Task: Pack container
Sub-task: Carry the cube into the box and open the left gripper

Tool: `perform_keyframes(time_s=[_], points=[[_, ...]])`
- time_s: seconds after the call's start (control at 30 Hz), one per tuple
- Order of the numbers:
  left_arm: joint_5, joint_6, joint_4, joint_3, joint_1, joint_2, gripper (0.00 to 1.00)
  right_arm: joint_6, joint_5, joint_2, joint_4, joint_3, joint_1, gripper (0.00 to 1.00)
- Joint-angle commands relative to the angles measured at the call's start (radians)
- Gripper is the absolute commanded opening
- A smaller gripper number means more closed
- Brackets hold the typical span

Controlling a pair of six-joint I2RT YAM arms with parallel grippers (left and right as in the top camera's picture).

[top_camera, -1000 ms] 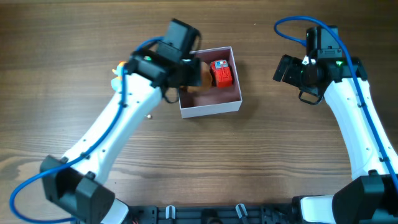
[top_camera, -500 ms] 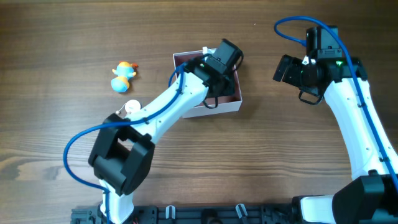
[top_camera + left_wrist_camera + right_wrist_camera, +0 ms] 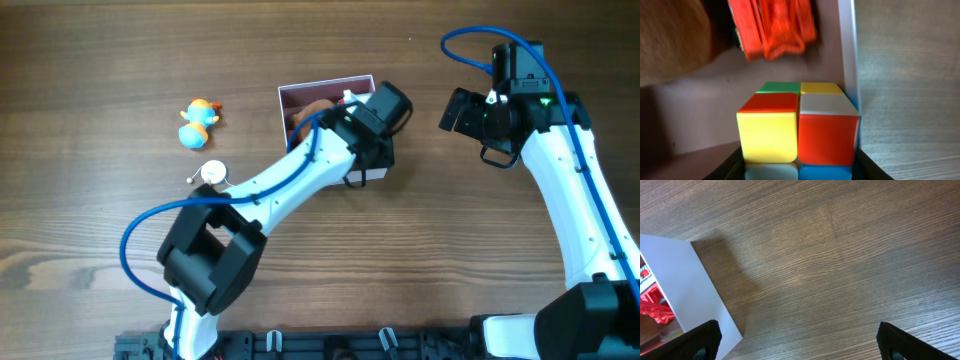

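Observation:
The container (image 3: 297, 98) is a white-walled box with a dusty pink inside, at the table's middle back. My left gripper (image 3: 368, 150) reaches over its right part and is shut on a multicoloured cube (image 3: 799, 127). In the left wrist view the gripper (image 3: 799, 169) holds the cube inside the box, close against the white right wall (image 3: 847, 50). A red toy (image 3: 772, 25) and a brown object (image 3: 670, 40) lie further in on the pink floor. My right gripper (image 3: 458, 112) is open and empty over bare table right of the box; its view (image 3: 800, 345) shows the box's wall (image 3: 680, 280).
An orange and blue duck toy (image 3: 197, 122) lies on the table left of the container. A small white round object (image 3: 210, 172) lies below it, beside my left arm. Brown wood table surrounds everything.
My left arm has swung from the container's left side across to its right part. The right arm has not moved.

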Motion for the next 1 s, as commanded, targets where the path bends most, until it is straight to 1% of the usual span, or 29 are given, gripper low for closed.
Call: perform_keyframes(time_s=[0.0, 0.07, 0.27, 0.43, 0.57, 0.83, 0.9, 0.97], points=[[-0.051, -0.017, -0.003, 0.006, -0.024, 0.022, 0.34, 0.001, -0.010, 0.007, 0.003, -0.004, -0.002, 1.00], [-0.051, -0.017, -0.006, 0.006, -0.024, 0.023, 0.40, 0.001, -0.010, 0.007, 0.003, -0.004, -0.002, 1.00], [-0.062, -0.017, -0.018, 0.007, -0.010, 0.022, 0.47, 0.001, -0.010, 0.007, 0.003, -0.004, -0.002, 1.00], [-0.061, -0.012, -0.049, 0.007, 0.005, -0.005, 0.62, 0.001, -0.010, 0.007, 0.003, -0.004, -0.002, 1.00], [-0.050, -0.012, -0.068, 0.007, 0.009, -0.030, 0.69, 0.001, -0.010, 0.007, 0.003, -0.004, -0.002, 1.00], [-0.029, 0.000, -0.096, 0.009, 0.019, -0.094, 0.70, 0.001, -0.010, 0.007, 0.003, -0.004, -0.002, 1.00], [-0.029, 0.045, -0.118, 0.016, 0.038, -0.129, 0.70, 0.001, -0.010, 0.007, 0.003, -0.004, -0.002, 1.00], [-0.034, 0.087, -0.160, 0.030, 0.068, -0.174, 0.73, 0.001, -0.010, 0.007, 0.003, -0.004, -0.002, 1.00]])
